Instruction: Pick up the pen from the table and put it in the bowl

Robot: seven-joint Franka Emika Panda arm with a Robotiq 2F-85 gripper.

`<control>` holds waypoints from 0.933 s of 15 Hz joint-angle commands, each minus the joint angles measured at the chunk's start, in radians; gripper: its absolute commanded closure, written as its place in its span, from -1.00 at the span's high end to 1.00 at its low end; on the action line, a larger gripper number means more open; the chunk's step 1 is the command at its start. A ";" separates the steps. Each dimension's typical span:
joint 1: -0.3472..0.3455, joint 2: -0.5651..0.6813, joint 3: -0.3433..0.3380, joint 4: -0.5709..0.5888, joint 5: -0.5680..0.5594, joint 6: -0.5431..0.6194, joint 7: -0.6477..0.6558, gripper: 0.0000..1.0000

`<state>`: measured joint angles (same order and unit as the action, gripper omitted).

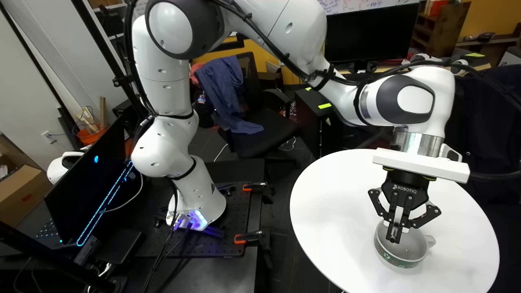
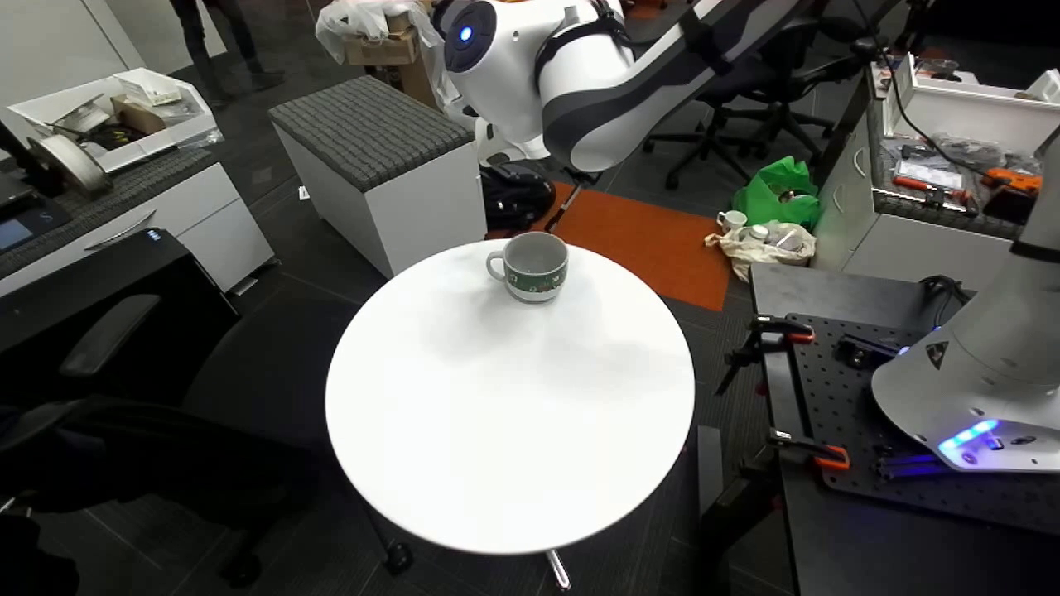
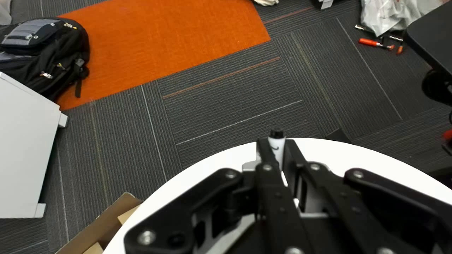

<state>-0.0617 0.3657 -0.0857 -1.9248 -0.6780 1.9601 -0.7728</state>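
The bowl (image 1: 405,258) is a white, mug-like bowl with a handle, a green patterned band and a grey inside. It stands upright on the round white table (image 1: 338,215), also at the far edge in an exterior view (image 2: 534,265). My gripper (image 1: 394,235) points down above the bowl, fingertips overlapping its inside; their exact height is unclear. In the wrist view it is shut on the pen (image 3: 278,144), which shows a white body and black end poking past the fingertips. The arm (image 2: 596,124) hides most of the gripper in an exterior view. The wrist view largely hides the bowl.
The dark robot desk with orange-tipped clamps (image 1: 252,237) stands beside the table. A grey-topped white cabinet (image 2: 373,141) and a black backpack (image 3: 46,53) stand beyond the table. An open cardboard box (image 3: 102,222) sits near the table's edge. Chairs stand around.
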 commanded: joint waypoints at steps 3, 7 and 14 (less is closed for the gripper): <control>-0.008 0.080 0.021 0.086 -0.023 0.000 -0.006 -0.94; -0.005 0.127 0.040 0.127 -0.013 -0.006 -0.024 -0.94; -0.004 0.180 0.058 0.172 -0.007 -0.017 -0.041 0.03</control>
<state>-0.0609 0.5251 -0.0368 -1.7911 -0.6864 1.9609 -0.7851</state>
